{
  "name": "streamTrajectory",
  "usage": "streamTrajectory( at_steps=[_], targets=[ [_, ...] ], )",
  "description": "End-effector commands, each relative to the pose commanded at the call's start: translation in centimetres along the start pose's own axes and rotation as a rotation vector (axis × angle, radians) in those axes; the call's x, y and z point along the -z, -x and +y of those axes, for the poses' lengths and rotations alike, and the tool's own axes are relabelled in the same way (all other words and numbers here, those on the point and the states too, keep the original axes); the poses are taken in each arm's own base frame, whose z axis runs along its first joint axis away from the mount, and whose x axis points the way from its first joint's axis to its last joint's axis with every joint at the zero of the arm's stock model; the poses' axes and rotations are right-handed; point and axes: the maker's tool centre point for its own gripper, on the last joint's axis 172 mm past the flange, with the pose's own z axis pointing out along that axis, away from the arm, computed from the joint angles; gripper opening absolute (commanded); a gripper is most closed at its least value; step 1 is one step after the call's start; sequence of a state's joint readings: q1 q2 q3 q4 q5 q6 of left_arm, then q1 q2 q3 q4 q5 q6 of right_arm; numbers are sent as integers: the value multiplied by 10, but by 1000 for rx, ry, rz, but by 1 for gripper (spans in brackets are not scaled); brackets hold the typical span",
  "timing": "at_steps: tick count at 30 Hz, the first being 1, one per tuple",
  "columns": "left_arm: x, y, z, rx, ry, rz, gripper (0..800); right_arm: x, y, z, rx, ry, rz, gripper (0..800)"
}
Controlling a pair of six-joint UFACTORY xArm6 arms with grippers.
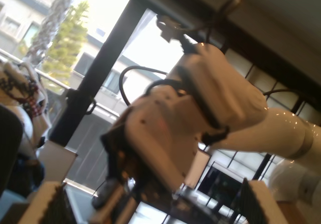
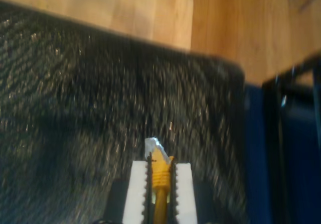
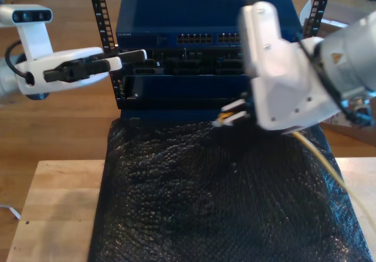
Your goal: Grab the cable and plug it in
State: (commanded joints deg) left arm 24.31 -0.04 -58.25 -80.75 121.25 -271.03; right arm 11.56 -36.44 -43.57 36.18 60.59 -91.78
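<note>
First wrist view: my first claw (image 1: 145,209) faces the other white arm (image 1: 220,108); its spread is unclear.

Second wrist view: my second claw (image 2: 159,176) pinches the yellow cable (image 2: 159,184), clear plug (image 2: 153,146) jutting ahead over the black mat (image 2: 75,108).

Exterior view: that claw (image 3: 230,114) hangs before the blue rack (image 3: 176,15), cable trailing behind.

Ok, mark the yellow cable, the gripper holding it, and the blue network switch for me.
yellow cable (image 2: 160,176), second wrist view: its yellow boot, pinched between the white pads.
second gripper (image 3: 234,113), exterior view: between the fingertips at the plug.
blue network switch (image 3: 153,21), exterior view: its blue top panel.
</note>
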Motion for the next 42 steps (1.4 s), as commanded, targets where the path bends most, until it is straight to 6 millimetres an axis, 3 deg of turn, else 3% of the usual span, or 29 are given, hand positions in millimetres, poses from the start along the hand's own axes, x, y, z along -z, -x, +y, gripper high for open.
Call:
streamTrajectory(
  at_steps=[6, 11, 22, 27, 36, 42],
  targets=[
    [16, 22, -14, -32, -121, -171, 800, -9, 37, 1, -36, -22, -133, 0],
    [43, 51, -24, -9, -225, -312, 800, -5, 71, 12, -62, 18, -281, 0],
    [85, 104, -15, -41, -341, -638, 800, 3, 112, 34, -107, 127, -466, 0],
    [102, 122, -7, -69, -337, -734, 800, -11, 123, 36, -91, 143, -550, 0],
    [156, 136, 10, -217, -379, -858, 800, -29, 134, 49, -34, 225, -687, 0],
    [198, 168, 32, -222, -354, -962, 800, -44, 139, 50, 14, 254, -771, 0]
  ],
)
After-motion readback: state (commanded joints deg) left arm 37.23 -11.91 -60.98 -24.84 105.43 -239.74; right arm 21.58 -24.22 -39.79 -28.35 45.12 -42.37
